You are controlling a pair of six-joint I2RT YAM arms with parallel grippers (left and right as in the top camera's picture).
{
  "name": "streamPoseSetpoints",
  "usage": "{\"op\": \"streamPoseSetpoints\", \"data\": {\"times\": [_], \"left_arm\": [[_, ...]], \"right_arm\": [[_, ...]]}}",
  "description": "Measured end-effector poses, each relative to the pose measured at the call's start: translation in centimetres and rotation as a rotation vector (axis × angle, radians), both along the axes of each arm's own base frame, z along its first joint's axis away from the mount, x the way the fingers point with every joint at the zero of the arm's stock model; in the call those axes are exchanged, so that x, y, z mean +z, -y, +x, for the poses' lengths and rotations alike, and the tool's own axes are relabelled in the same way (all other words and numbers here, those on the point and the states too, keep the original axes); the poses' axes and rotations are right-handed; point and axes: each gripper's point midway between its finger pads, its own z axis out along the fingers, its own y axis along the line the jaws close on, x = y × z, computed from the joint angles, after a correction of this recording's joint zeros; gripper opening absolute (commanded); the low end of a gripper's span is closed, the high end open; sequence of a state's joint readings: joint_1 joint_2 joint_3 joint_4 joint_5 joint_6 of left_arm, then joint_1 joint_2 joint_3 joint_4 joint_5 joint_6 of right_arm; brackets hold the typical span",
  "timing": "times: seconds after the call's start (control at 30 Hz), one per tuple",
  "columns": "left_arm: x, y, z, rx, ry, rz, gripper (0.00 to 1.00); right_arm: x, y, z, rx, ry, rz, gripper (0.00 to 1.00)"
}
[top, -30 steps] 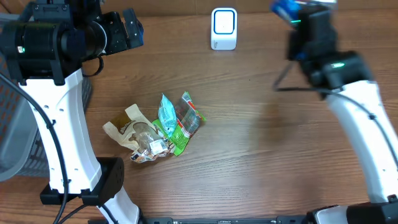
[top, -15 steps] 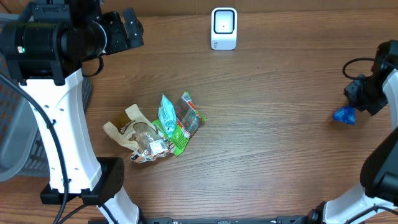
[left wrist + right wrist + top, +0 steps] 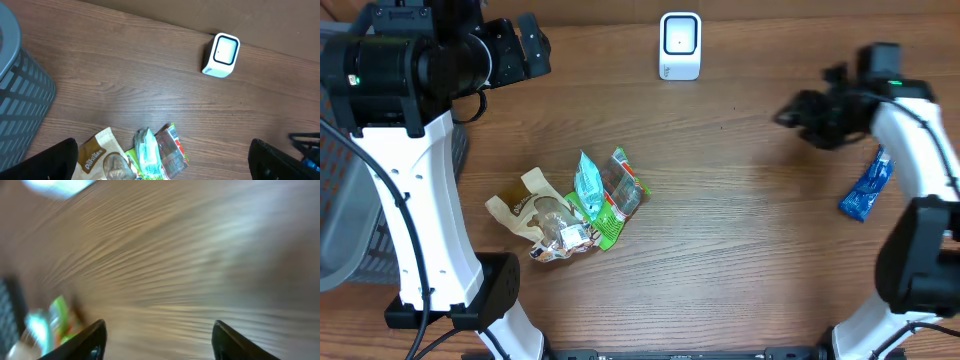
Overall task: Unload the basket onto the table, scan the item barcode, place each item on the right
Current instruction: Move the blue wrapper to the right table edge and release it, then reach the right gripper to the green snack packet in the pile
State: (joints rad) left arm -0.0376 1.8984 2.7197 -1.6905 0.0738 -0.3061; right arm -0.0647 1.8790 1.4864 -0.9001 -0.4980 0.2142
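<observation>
We see the blue packet (image 3: 866,190) lying flat on the wooden table (image 3: 740,240) near its right edge, with nothing gripping it. The right gripper (image 3: 790,114) hangs to the left of it and apart from it, its fingers spread with only blurred wood between them in the wrist view. The white scanner (image 3: 680,45) stands at the far edge. A pile of snack packets (image 3: 575,205) lies left of centre. The left gripper (image 3: 532,45) sits at the far left, fingers wide and empty. A grey basket (image 3: 22,85) stands at the table's left side.
</observation>
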Motion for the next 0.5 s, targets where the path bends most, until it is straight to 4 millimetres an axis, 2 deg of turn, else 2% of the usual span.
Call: {"op": "streamPoseSetpoints", "data": {"times": [0.03,0.07,0.13,0.23,0.27,0.33,0.37,0.5], "left_arm": [[0.0,0.0,0.0,0.0,-0.001,0.0,1.0],[0.0,0.0,0.0,0.0,0.0,0.0,1.0],[0.0,0.0,0.0,0.0,0.0,0.0,1.0],[0.0,0.0,0.0,0.0,0.0,0.0,1.0],[0.0,0.0,0.0,0.0,0.0,0.0,1.0],[0.0,0.0,0.0,0.0,0.0,0.0,1.0],[0.0,0.0,0.0,0.0,0.0,0.0,1.0],[0.0,0.0,0.0,0.0,0.0,0.0,1.0]], "right_arm": [[0.4,-2.5,0.3,0.057,0.036,0.011,0.76],[1.1,-6.4,0.8,0.15,0.103,0.026,0.77],[1.8,-13.3,-0.1,0.292,0.168,0.05,0.81],[0.9,-19.3,-1.5,0.416,0.203,0.055,0.8],[-0.2,-20.8,-2.0,0.451,0.197,0.053,0.77],[-2.2,-22.6,-2.6,0.486,0.178,0.042,0.73],[-4.0,-23.5,-3.0,0.51,0.158,0.031,0.69],[-8.0,-24.6,-5.1,0.582,0.074,-0.009,0.66]]}}
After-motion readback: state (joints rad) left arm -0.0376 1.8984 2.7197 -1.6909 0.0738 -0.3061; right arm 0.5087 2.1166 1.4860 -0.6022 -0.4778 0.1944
